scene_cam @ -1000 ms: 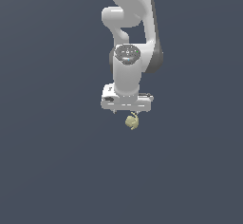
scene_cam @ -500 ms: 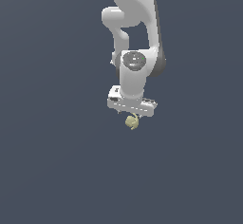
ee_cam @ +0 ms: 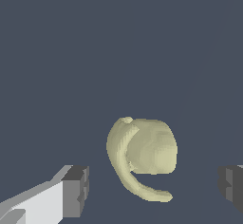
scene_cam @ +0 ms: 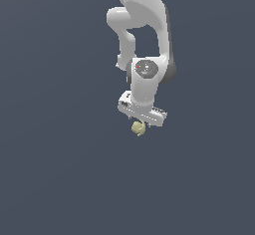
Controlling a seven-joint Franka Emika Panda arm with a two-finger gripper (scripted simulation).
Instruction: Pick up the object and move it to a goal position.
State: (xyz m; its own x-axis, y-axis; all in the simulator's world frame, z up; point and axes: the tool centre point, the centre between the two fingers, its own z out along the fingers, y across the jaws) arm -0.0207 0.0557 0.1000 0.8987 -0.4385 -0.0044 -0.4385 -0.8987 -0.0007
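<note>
The object [scene_cam: 138,128] is a tiny pale yellow-green lump with a curled stem, lying on the dark grey floor. In the wrist view the object [ee_cam: 144,152] sits between the two dark finger pads [ee_cam: 76,190], with a clear gap on each side. My white gripper [scene_cam: 141,123] is directly over it, tilted, with the fingers still above it. The jaws stand wide open and touch nothing. In the exterior view the hand hides most of the fingers.
The white arm [scene_cam: 144,25] rises from the hand to the top of the exterior view. A plain dark grey floor [scene_cam: 60,179] lies all around, with no other object in view.
The hand has come down closer to the object and tilted, shifting slightly to the exterior view's right. The object has not moved.
</note>
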